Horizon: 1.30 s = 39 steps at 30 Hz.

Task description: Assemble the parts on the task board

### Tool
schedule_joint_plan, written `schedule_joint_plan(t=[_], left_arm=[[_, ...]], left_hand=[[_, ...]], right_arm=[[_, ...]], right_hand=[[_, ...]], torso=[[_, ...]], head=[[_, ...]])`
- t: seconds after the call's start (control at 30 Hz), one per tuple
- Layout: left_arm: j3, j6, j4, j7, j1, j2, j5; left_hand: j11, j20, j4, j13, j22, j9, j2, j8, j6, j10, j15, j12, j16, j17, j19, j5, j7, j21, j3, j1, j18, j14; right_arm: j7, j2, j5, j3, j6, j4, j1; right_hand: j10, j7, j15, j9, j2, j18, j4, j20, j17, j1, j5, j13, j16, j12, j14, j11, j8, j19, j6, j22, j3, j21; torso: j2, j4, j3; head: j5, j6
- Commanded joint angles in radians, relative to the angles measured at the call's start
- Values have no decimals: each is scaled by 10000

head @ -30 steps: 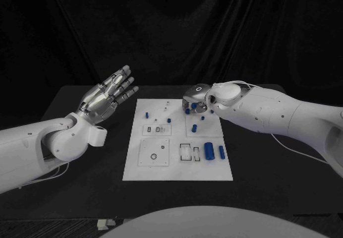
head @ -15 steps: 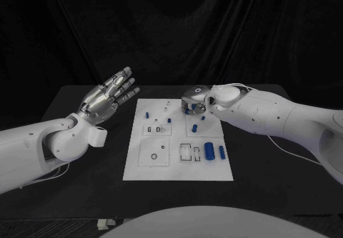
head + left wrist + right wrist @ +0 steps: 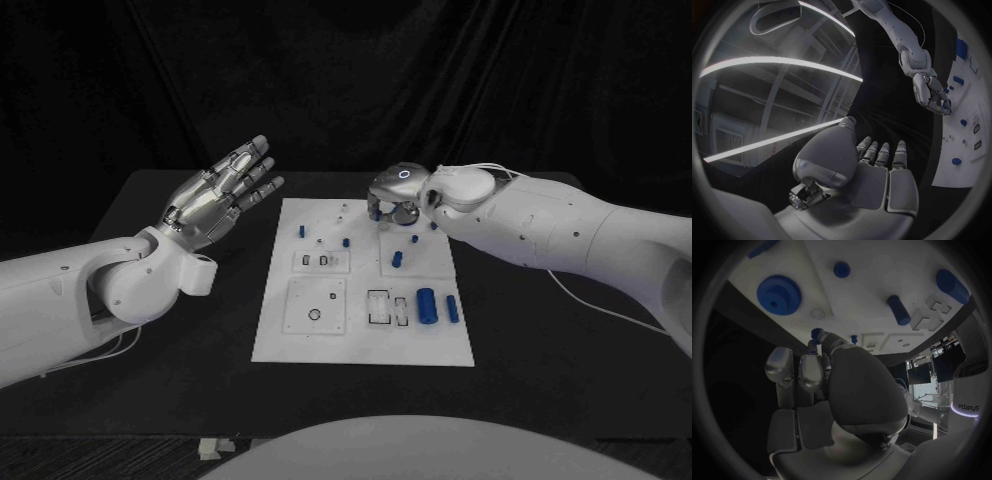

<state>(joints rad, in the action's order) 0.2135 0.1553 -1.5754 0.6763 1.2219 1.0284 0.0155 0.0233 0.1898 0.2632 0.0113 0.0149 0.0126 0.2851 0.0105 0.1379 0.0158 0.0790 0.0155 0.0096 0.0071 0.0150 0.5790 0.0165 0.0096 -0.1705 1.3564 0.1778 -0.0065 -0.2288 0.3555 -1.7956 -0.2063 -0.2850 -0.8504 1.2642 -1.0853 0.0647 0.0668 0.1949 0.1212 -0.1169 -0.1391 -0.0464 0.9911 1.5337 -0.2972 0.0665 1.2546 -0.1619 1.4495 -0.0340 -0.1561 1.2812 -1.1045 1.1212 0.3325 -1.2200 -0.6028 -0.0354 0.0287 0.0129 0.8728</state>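
Right hand (image 3: pixel 397 200) at board's (image 3: pixel 289 340) 1 o'clock corner pinching a small gear (image 3: pixel 816 334) beside the big gear (image 3: pixel 779 294), left hand (image 3: pixel 219 195) spread idle at 10 o'clock; lower slowly, keep gear level, mesh teeth before release.

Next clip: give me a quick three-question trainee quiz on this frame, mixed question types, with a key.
1. True or false: the left hand holds a blue part.
2. Which hand is over the far end of the task board? A) left B) right C) both
3. Fill in: in the right wrist view, the right hand has a small blue ____ part at its fingertips.

Key: 1. False; it is raised beside the board with fingers apart and nothing in them. 2. B. 3. Toothed; a larger blue gear lies on the board nearby.
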Motion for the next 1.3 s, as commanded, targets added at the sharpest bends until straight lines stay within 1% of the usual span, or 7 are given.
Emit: schedule_joint_plan(t=[0.03, 0.43, 0.67, 0.8, 0.93, 1.13, 1.3], left_arm=[[-10, -131, -219, 119, -5, 98, -30], [-12, -766, -845, 190, 103, 509, -30], [-13, -892, -1016, 195, 166, 612, -29], [-13, -927, -1106, 189, 215, 631, -29], [-13, -933, -1154, 182, 271, 632, -29], [-13, -926, -1191, 183, 325, 642, -29], [-13, -912, -1184, 168, 350, 631, -29]], left_hand=[[64, 63, -75, 10, -59, 117, -81, 154, 123, 40, 80, 216, -96, -71, -20, 183, 51, 28, 285, 128, -16, 65], [213, 117, -99, 46, -33, 139, -189, 189, 304, 135, 119, 352, -19, -36, 28, 272, 159, 69, 288, 151, 3, 98], [223, 124, -96, 49, -29, 141, -198, 193, 322, 144, 124, 365, -9, -32, 35, 287, 164, 75, 286, 150, 4, 102], [225, 129, -95, 51, -27, 142, -202, 195, 333, 149, 126, 372, -4, -30, 38, 293, 171, 77, 286, 151, 4, 104], [227, 134, -95, 52, -27, 142, -208, 196, 336, 153, 129, 378, -1, -29, 40, 298, 179, 79, 286, 153, 5, 106], [227, 134, -95, 52, -27, 142, -208, 196, 336, 153, 129, 378, -1, -29, 40, 298, 179, 79, 286, 153, 5, 106], [232, 137, -93, 52, -25, 142, -213, 195, 335, 154, 131, 380, 4, -27, 43, 303, 183, 81, 286, 155, 6, 108]], right_arm=[[24, 32, 4, 13, -428, -179, 225], [146, -139, 4, 13, -371, -226, 588], [238, -361, 51, 13, -338, 50, 616], [310, -412, 94, 14, -315, 145, 620], [399, -431, 112, 14, -281, 209, 623], [497, -491, 121, 14, -320, 292, 625], [667, -529, 123, 14, -415, 322, 623]], right_hand=[[-799, 50, -7, 169, -14, 131, 99, 4, -1, -254, -7, 217, -66, -190, -49, 98, -177, 109, -96, 202, 288, -260], [-825, 54, -7, 197, -3, 135, 102, 4, -30, -292, 49, 201, -85, -129, -49, 105, -149, 123, -50, 234, 287, -271], [-828, 60, -9, 215, -2, 137, 109, 3, -36, -308, 100, 187, -95, -77, -56, 102, -124, 121, -10, 247, 294, -268], [-824, 67, -12, 225, 0, 140, 116, 2, -44, -316, 130, 178, -103, -41, -61, 93, -106, 126, 17, 266, 298, -274], [-825, 77, -19, 237, 1, 142, 120, -3, -51, -332, 181, 166, -111, 9, -68, 85, -72, 120, 70, 276, 304, -268], [-822, 90, -26, 249, -5, 141, 120, -8, -66, -350, 234, 154, -124, 59, -77, 70, -40, 109, 116, 277, 312, -256], [-824, 91, -27, 250, -6, 144, 125, -9, -82, -345, 237, 153, -134, 66, -82, 70, -35, 117, 123, 292, 316, -264]], torso=[[6, 12, 1], [-71, -47, 40], [-229, -212, 120], [-301, -291, 123], [-429, -441, 118], [-523, -520, 124], [-612, -642, 134]], head=[[2, -2], [-184, -2], [-129, -2], [-136, -2], [-119, -2], [-114, -2], [40, -2]])
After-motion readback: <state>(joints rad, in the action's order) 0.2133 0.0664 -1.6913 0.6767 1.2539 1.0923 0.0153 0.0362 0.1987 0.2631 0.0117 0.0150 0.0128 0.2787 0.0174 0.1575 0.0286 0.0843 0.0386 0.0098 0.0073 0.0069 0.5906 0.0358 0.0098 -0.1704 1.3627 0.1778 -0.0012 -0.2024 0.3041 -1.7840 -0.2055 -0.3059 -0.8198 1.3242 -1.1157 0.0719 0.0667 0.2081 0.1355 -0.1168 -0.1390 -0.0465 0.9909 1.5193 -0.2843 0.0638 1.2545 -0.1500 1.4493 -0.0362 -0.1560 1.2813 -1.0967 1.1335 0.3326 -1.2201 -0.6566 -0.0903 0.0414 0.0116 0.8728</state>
